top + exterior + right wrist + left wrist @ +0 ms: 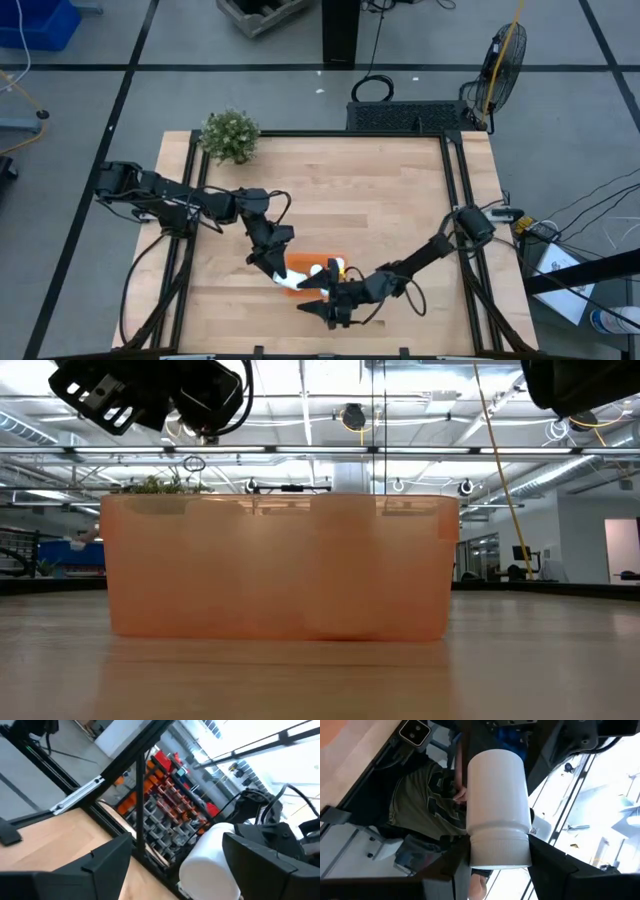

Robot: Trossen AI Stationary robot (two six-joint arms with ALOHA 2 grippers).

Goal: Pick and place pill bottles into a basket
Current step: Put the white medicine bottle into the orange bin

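The basket (pixel 312 268) sits on the table (pixel 370 190) toward its 6 o'clock edge; in the low view it fills the middle, and pale shapes show dimly through its orange wall (pixel 280 565). The left gripper (pixel 283 277) hangs at the basket's 9 o'clock rim, its fingers (pixel 555 865) pinching a bottle (pixel 497 805) by the capped end; beyond it a person's shirt (pixel 420 800) shows. The right gripper (pixel 322 298) is at the basket's 6 o'clock edge, fingers (pixel 107 857) spread wide in its wrist view; a white bottle (pixel 207 865) lies just beside the far finger, whether touching I cannot tell. A plant (pixel 230 135) stands at the table's 11 o'clock corner.
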